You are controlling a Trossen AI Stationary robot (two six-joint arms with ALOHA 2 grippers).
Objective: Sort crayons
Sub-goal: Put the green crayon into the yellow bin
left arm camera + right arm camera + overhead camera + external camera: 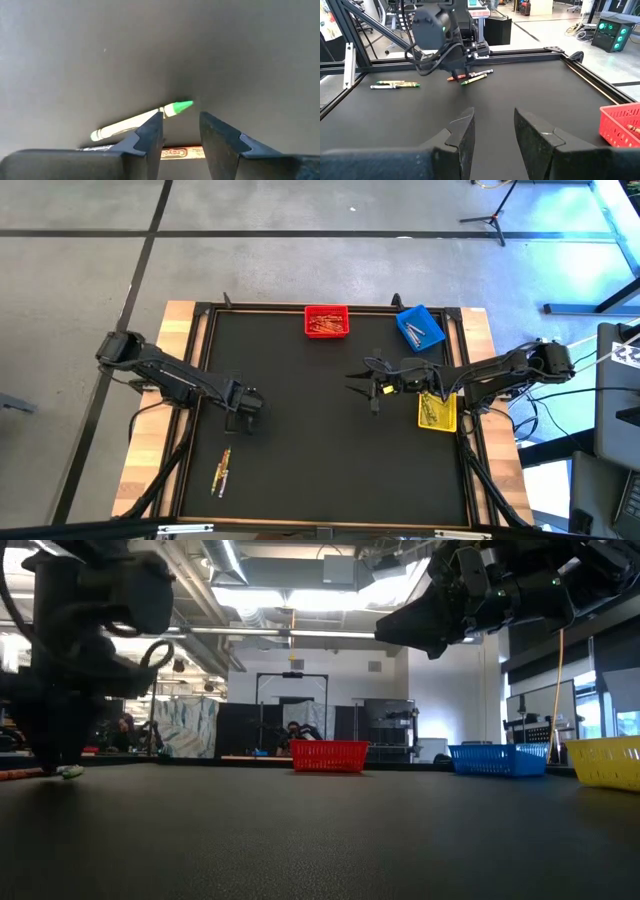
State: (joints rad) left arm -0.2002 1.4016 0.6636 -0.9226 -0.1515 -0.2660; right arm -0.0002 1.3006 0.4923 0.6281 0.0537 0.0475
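On the black table mat [320, 430], under bright ceiling lights, the left gripper [181, 131] stands open just above a green-tipped crayon [140, 119], the empty right gripper [492, 131] is parted mid-table, and its wrist view shows more crayons [395, 84] lying apart.

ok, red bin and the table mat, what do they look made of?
Red bin: seemingly moulded plastic, going by its gridded, see-through walls and uniform glossy colour. Table mat: looks like black rubber or textured vinyl, matte; the low view shows a fine pebbled grain with soft sheen. Neither is certain from looks alone.
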